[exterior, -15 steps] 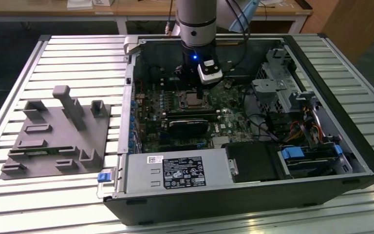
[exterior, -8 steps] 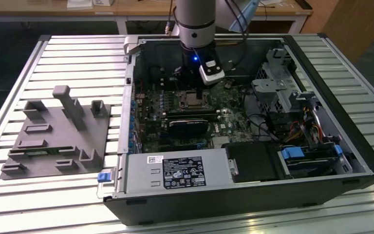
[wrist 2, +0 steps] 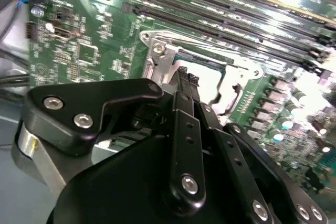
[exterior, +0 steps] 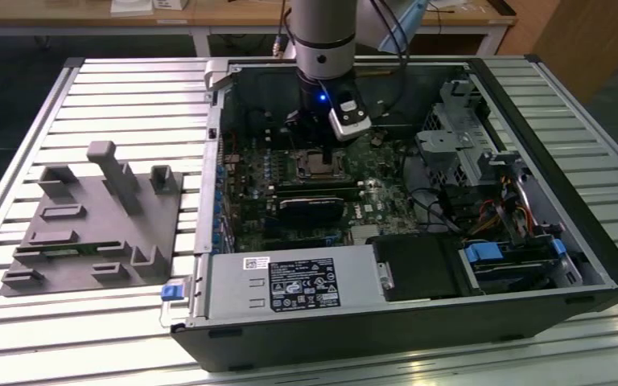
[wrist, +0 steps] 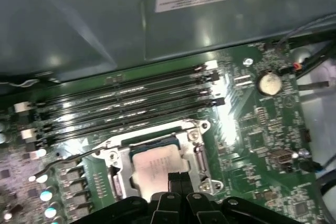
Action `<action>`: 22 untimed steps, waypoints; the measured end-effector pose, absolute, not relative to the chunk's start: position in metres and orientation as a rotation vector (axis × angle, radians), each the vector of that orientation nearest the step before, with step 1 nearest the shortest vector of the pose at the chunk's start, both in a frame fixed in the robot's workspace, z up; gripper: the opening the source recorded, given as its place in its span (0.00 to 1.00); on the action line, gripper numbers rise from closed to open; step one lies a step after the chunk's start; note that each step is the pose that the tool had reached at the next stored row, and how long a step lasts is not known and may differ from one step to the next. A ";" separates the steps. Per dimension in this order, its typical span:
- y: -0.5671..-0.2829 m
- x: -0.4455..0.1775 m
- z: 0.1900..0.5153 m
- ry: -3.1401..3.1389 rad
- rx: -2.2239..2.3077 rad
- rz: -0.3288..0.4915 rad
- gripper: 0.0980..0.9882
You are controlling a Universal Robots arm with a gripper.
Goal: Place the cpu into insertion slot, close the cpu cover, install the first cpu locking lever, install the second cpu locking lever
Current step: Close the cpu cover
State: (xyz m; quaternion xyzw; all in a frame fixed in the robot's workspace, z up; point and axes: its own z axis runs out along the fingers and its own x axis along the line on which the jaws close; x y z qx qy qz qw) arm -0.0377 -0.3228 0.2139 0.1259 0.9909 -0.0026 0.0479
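Here, the tool (wrist: pixel 179 182), fingers (wrist: pixel 174 181) pinched together on nothing, hovers at the edge of the cpu (wrist: pixel 155 167), seated in the insertion slot (exterior: pixel 317 165) at upper centre of the exterior view, its cpu cover (wrist: pixel 198 153) seemingly down. A locking lever (wrist: pixel 79 155) looks unlatched; hooking it likely demands a precise sideways press.

A robot arm (exterior: pixel 324 32) made of smooth silver-grey tube, with a darker ring around its joint. A small blue light (exterior: pixel 321 98) glows on the black wrist, next to a white camera box (exterior: pixel 350 121). In both wrist views the gripper (wrist 2: pixel 184 77) (wrist: pixel 178 179) is matte black. It is built of flat jointed bars fastened with round silver screws (wrist 2: pixel 84 121), above a silver collar (wrist 2: pixel 32 148).
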 end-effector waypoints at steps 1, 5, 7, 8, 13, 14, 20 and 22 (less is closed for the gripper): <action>-0.323 -0.038 0.214 3.034 0.382 -0.010 0.01; -0.323 -0.038 0.213 3.079 0.369 -0.018 0.01; -0.323 -0.038 0.213 3.081 0.368 -0.018 0.01; -0.323 -0.038 0.213 3.081 0.368 -0.018 0.01; -0.323 -0.038 0.213 3.088 0.301 -0.017 0.01; -0.323 -0.038 0.212 3.090 0.272 -0.016 0.01; -0.323 -0.041 0.212 3.098 0.154 -0.013 0.01; -0.324 -0.043 0.211 3.099 0.146 -0.002 0.01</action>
